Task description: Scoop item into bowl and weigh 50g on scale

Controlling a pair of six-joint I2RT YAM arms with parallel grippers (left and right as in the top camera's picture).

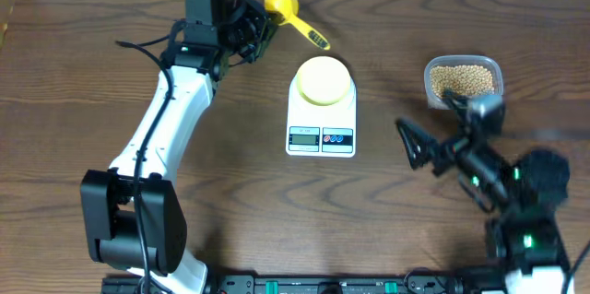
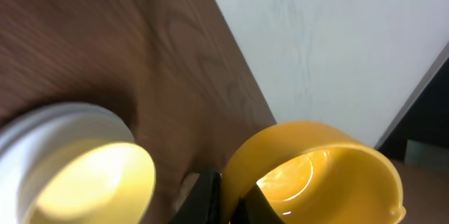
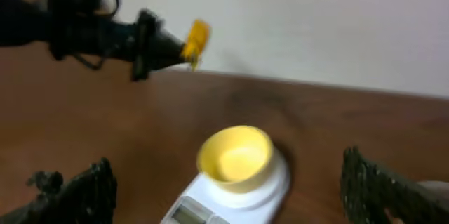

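Jaws of your right gripper stand wide over bare table, just right of the scale, its display unreadable. The bowl sits on it; beans fill the tub beyond. Farthest, your left gripper seems clamped on the yellow scoop, near the back edge.

The dark wood-grain table is occupied near its middle by the white scale, set directly on it, while a clear tub of tan beans is placed well apart toward the right.
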